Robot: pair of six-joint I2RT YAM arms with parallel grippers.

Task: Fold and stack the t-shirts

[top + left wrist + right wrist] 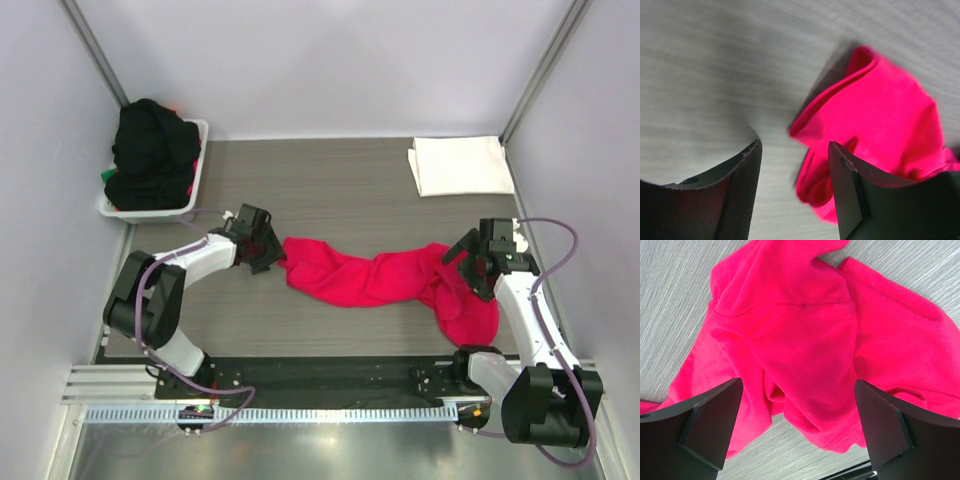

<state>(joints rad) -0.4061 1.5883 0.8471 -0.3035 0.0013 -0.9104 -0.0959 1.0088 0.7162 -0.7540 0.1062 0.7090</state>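
Overhead, the red t-shirt (380, 280) lies bunched across the table (340, 190), with the left gripper (268, 250) at its left end and the right gripper (470, 262) at its right.

Left wrist: jaws apart, cloth edge just inside them. Reach deeper before pinching.

Right wrist: jaws wide apart above rumpled cloth. Aim for a single corner.

The left gripper (794, 147) has its two dark fingers (740, 195) apart over the grey table (715, 65). A bunched pink-red shirt (880, 115) lies to the right. Its folded edge reaches into the gap beside the right finger, and the left finger is clear of it.
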